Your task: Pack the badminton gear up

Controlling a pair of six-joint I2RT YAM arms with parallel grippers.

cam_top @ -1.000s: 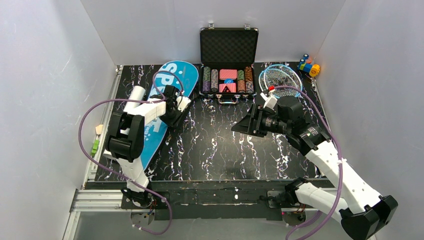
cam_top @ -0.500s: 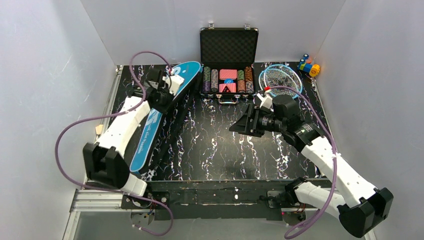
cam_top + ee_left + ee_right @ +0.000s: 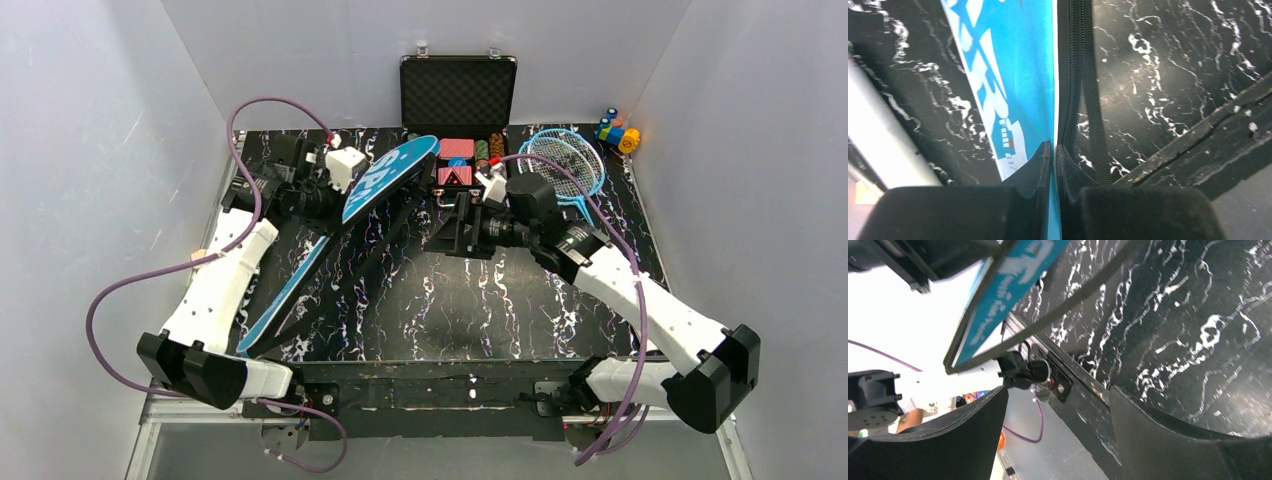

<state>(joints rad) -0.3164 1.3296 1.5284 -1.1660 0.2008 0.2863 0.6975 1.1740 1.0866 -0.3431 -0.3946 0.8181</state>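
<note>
Blue bag (image 3: pixel 392 176) clamped in left gripper (image 3: pixel 1053 146), apparently tilted off table.

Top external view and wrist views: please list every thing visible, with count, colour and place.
racket bag: one, blue with white letters, tilted, far end raised above the table
rackets: two, light-blue frames, flat at far right
tube: one, white, lying left of the bag
poker case: one, black, open, far middle
toy blocks: several, colourful, far right corner
table: one, black with white veins
left claw: one, black, shut on the bag's edge
right claw: one, black, open, empty, over the table's middle
</note>
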